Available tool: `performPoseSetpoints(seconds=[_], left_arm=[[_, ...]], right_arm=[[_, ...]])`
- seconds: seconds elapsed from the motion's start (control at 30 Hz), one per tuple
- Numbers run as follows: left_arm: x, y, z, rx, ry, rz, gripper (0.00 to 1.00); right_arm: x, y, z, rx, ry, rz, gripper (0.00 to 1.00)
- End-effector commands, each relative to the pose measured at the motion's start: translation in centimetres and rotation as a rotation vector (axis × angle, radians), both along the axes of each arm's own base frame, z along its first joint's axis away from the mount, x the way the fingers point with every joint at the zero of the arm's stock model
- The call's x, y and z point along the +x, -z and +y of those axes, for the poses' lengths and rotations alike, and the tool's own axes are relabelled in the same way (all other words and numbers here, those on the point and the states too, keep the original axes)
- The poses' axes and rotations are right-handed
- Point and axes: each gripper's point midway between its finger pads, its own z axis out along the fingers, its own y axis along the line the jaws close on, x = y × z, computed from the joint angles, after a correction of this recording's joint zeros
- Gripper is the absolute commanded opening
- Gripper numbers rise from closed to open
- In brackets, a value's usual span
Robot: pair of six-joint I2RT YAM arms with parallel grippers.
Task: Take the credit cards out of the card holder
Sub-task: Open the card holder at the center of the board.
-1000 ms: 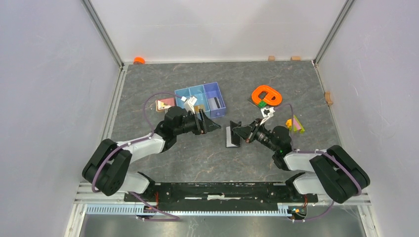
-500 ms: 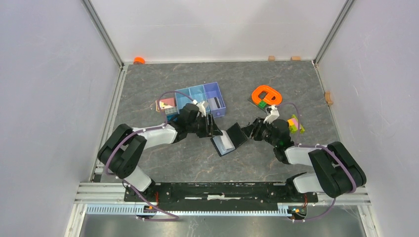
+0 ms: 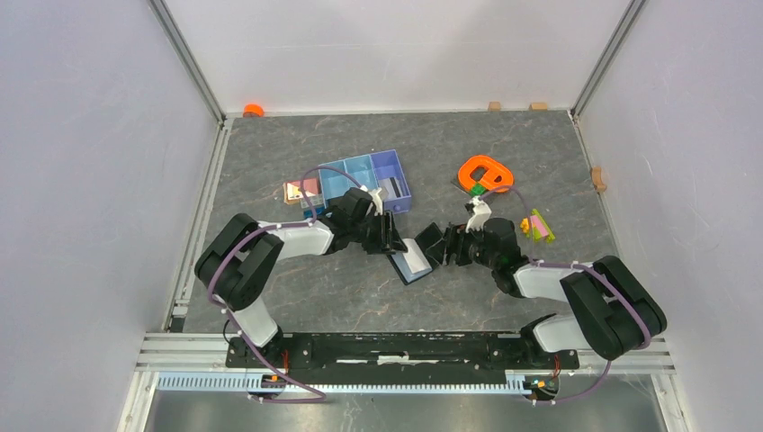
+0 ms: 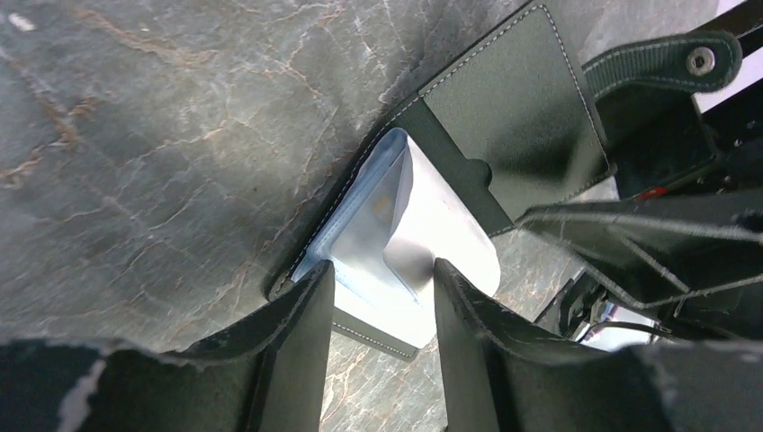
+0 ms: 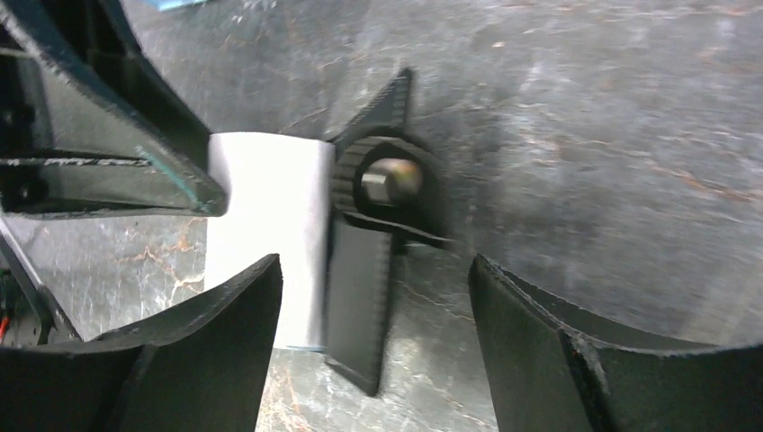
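**STATUS: BOTH GRIPPERS AT THE OPEN CARD HOLDER, MID-BENCH**

The left gripper [image 4: 384,274] reaches in from the left edge. Its fingers [image 4: 297,333] stand a narrow gap apart, and nothing is seen clamped between them. They point down at the holder's lower half. The right gripper [image 5: 373,270] reaches in from the right edge with its jaws spread wide. The holder's raised flap stands edge-on between them, with clear space on both sides.

The bench [image 3: 504,135] is dark grey and marbled.

A blue three-compartment tray [image 3: 364,173] sits left of centre, toward the far edge. An orange ring-shaped part [image 3: 484,173] lies right of centre, level with the tray.

The card holder [image 4: 513,117] lies unfolded at mid-bench, slightly toward the near edge, between the two grippers. Its closing tab [image 4: 666,58], fitted with a metal snap, points toward the right gripper.

The credit cards [image 4: 432,243] show only as a pale silver-grey face inside the holder. Card and clear sleeve cannot be told apart.

A small orange piece [image 3: 254,110] rests in the far-left corner.
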Motion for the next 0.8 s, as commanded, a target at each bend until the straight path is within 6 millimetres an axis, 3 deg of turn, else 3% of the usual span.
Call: performPoseSetpoints(seconds=[0.0, 0.2, 0.53, 0.77], left_arm=[[0.0, -0.4, -1.5, -0.059, 0.065, -0.007, 0.50], [0.0, -0.3, -1.7, -0.064, 0.072, -0.001, 0.45], [0.1, -0.5, -1.8, -0.067, 0.076, -0.006, 0.43], [0.1, -0.6, -1.8, -0.069, 0.078, -0.009, 0.42]], right_arm=[[0.2, -1.2, 2.4, -0.054, -0.108, -0.067, 0.82], [0.1, -0.8, 3.3, -0.192, -0.121, -0.091, 0.98], [0.7, -0.1, 3.4, -0.451, -0.122, -0.123, 0.98], [0.8, 0.0, 3.3, -0.537, -0.101, -0.132, 0.98]])
